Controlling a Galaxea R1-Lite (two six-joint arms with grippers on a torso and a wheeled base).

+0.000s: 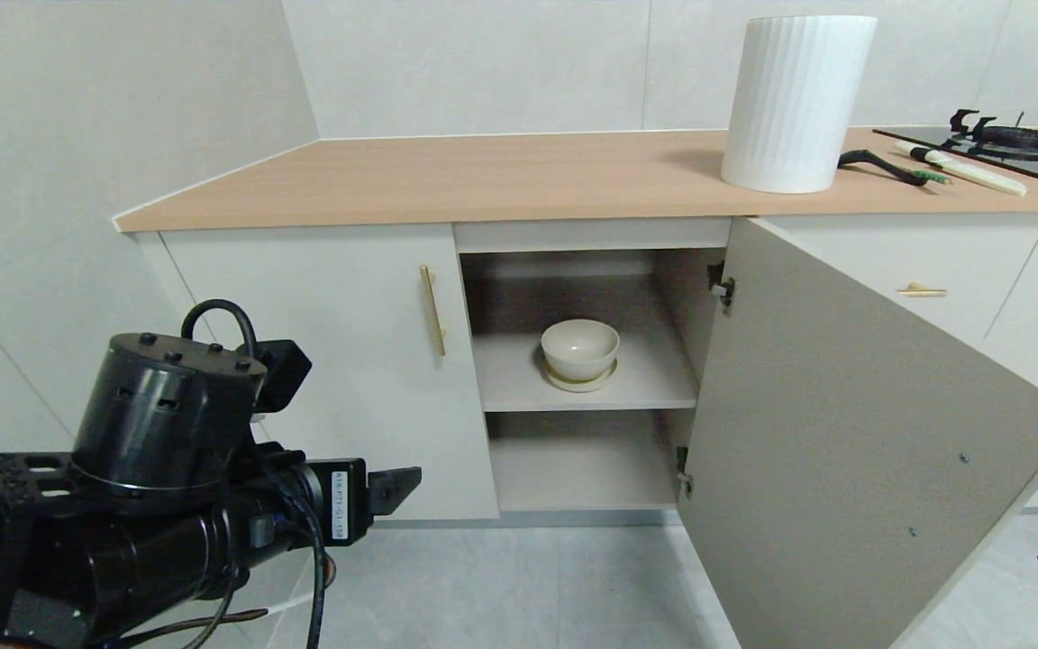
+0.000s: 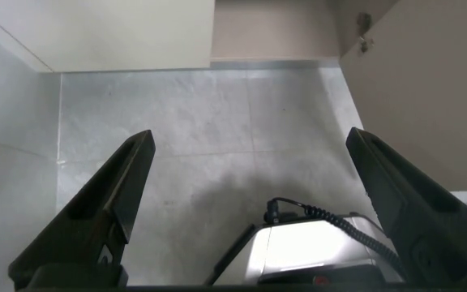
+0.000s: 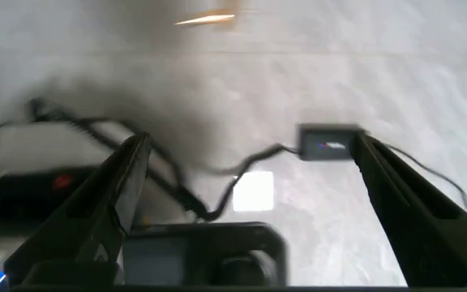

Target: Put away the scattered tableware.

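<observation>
**Sitting in the open cabinet: a bowl on its plate**

A cream bowl [image 1: 580, 348] is sitting on a matching plate [image 1: 580, 379] just right of the frame's centre in the head view. Both are resting on the upper shelf [image 1: 519, 383] of the cabinet. The cabinet door [image 1: 843, 433] is hanging wide open, filling the lower right of the frame. The neighbouring door on the left is staying closed behind its gold handle [image 1: 432, 309].

Along the top, the wooden countertop [image 1: 483, 176] is carrying a tall white ribbed cylinder [image 1: 796, 104] in the upper right. Just beside it, a black-handled utensil [image 1: 884, 167] and a long cream one [image 1: 960, 169] are lying near the black stove [image 1: 1019, 140].

The left arm is hanging low in the lower left corner, wearing a small white label [image 1: 340, 505] with dark print. From the left wrist view, the left gripper [image 2: 250, 139] is holding its fingers spread wide over grey floor tiles [image 2: 217, 122]. From the right wrist view, the right gripper [image 3: 251, 142] is likewise keeping its fingers well apart. It is hovering above pale floor with blurred cables and a small dark box [image 3: 328, 139].
</observation>
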